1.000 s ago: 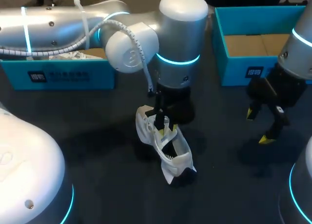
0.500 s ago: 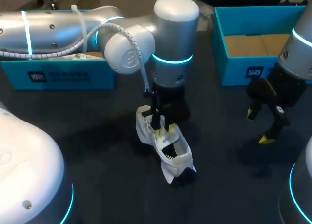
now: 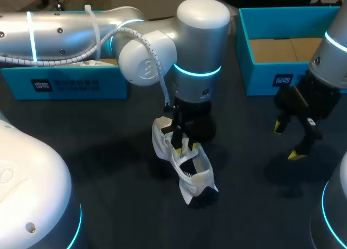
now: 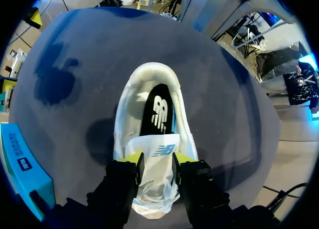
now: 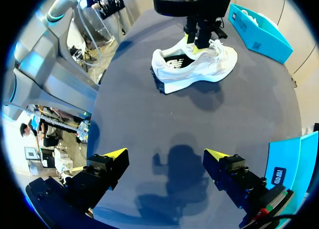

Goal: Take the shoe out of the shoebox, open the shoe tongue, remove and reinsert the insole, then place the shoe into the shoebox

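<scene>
Near the desk's middle sits the white shoe, sole down, with the left gripper at its opening. The left wrist view shows the grip: the yellow tips pinch the tongue from both sides, and the black insole lies inside. Toward the right edge the right gripper hangs with fingers spread wide, holding nothing. A teal shoebox sits at the far right corner.
</scene>
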`<state>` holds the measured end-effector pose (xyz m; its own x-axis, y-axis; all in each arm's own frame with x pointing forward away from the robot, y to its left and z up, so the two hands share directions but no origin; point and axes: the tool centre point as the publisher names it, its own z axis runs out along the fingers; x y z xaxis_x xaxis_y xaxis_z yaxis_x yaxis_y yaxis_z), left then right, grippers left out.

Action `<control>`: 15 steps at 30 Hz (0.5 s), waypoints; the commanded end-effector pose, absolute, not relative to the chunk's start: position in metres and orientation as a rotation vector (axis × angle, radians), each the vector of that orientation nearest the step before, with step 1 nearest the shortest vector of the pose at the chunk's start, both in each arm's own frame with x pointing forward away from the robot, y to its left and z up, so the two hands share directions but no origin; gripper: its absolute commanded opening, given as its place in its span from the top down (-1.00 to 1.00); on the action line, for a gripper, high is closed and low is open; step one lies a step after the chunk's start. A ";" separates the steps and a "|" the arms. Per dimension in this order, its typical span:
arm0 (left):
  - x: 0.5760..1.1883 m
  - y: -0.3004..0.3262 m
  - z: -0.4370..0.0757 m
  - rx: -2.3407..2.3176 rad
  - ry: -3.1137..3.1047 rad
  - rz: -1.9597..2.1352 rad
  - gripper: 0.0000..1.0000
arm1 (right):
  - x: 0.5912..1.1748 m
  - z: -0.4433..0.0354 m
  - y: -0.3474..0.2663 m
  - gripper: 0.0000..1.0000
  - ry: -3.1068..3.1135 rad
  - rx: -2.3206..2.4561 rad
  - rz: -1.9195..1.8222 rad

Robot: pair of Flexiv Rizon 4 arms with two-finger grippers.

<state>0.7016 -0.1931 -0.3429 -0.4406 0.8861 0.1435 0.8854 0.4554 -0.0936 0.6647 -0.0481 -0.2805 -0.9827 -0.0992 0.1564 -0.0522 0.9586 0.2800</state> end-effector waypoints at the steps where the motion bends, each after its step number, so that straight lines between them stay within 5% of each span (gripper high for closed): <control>1: 0.705 -0.201 -0.363 -1.546 -2.510 0.008 0.26 | 0.664 -0.281 -0.048 -1.00 -2.942 0.115 -0.411; 15: 0.688 -0.193 -0.314 -1.670 -2.534 0.085 0.19 | 0.664 -0.281 -0.048 -1.00 -2.942 0.115 -0.411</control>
